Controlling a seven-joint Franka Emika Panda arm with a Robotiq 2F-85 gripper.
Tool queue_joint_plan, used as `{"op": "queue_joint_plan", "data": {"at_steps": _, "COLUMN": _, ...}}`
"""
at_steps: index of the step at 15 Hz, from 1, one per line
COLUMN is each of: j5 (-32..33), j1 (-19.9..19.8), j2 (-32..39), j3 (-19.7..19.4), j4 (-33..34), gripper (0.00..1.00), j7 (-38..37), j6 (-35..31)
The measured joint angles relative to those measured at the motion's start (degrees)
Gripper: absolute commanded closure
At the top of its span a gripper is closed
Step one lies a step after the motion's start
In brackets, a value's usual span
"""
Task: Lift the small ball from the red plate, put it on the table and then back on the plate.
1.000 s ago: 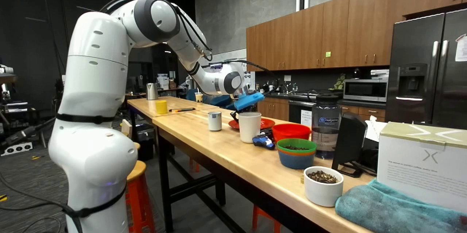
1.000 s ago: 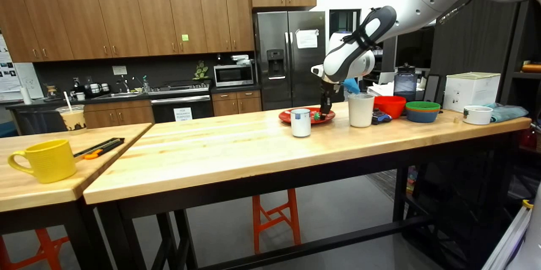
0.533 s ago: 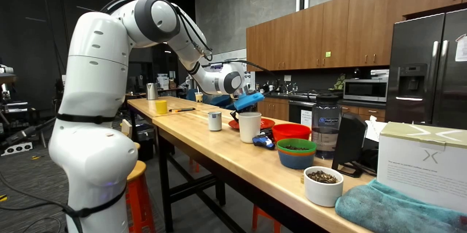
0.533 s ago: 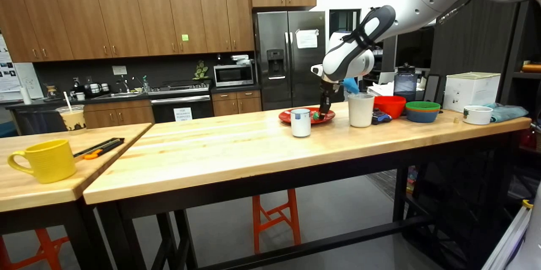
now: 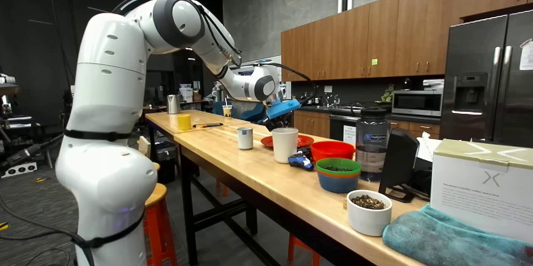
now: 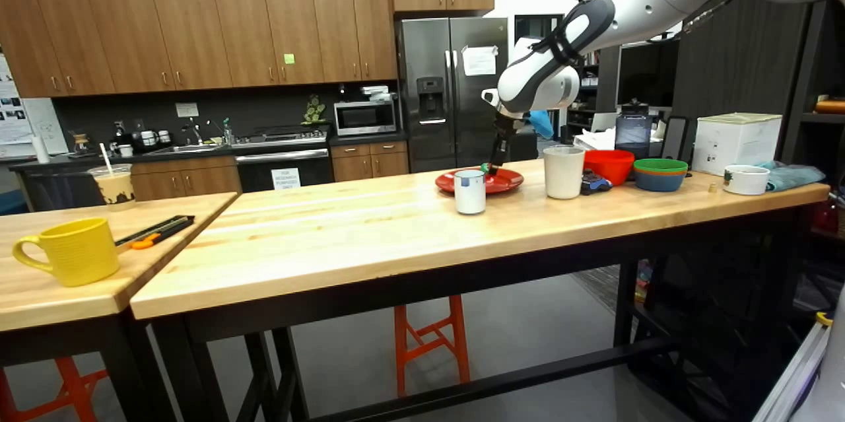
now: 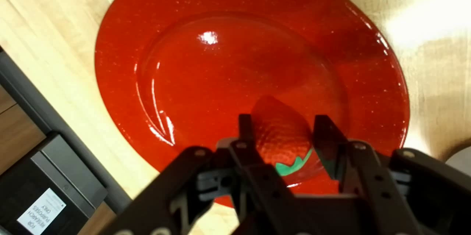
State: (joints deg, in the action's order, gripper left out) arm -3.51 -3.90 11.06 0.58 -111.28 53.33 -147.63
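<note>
While my two fingers (image 7: 245, 128) press in from either side, my gripper (image 7: 283, 126) holds the strawberry (image 7: 281, 145), red and dimpled with a green leafy edge. It is over the red plate (image 7: 220, 77), below the plate's middle in the wrist view; how much air lies between them I cannot tell. The plate lies flat on the wooden counter (image 6: 330, 224). Near the plate, a small cup (image 6: 470, 194) and a taller white cup (image 6: 564, 174) stand upright, visible in both exterior views. Close to the white cup sits a blue and black thing (image 5: 301, 162) that I cannot make out, next to a red bowl (image 5: 332, 149). After it come a stack of bowls (image 5: 338, 180) in green, orange and blue, holding dark bits, and a water bottle (image 5: 372, 153). Toward the counter's end, a white bowl (image 5: 369, 218) of brown bits stands by a teal cloth (image 5: 454, 241) and a pale box (image 5: 483, 195). On the neighboring counter (image 6: 198, 203), a yellow mug (image 6: 79, 250) and a drink with a straw (image 6: 114, 185) stand well apart from me. Farthest off are the stove (image 6: 280, 168), the microwave (image 6: 365, 118), the fridge (image 6: 454, 92) and the wooden cupboards (image 6: 198, 19).
</note>
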Motion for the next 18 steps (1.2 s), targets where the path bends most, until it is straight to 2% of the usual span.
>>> {"op": "queue_joint_plan", "data": {"at_steps": 6, "j5": 0.0, "j1": -0.05, "j2": -1.11, "j3": -0.06, "j4": 3.0, "gripper": 0.81, "j7": 0.01, "j6": 2.08}}
{"op": "queue_joint_plan", "data": {"at_steps": 13, "j5": 0.06, "j1": -0.07, "j2": -7.67, "j3": -0.13, "j4": 3.56, "gripper": 0.81, "j7": 0.14, "j6": 2.77}}
{"op": "queue_joint_plan", "data": {"at_steps": 18, "j5": -0.35, "j1": 0.16, "j2": -14.02, "j3": -0.38, "j4": 0.12, "gripper": 0.81, "j7": 2.83, "j6": 9.34}}
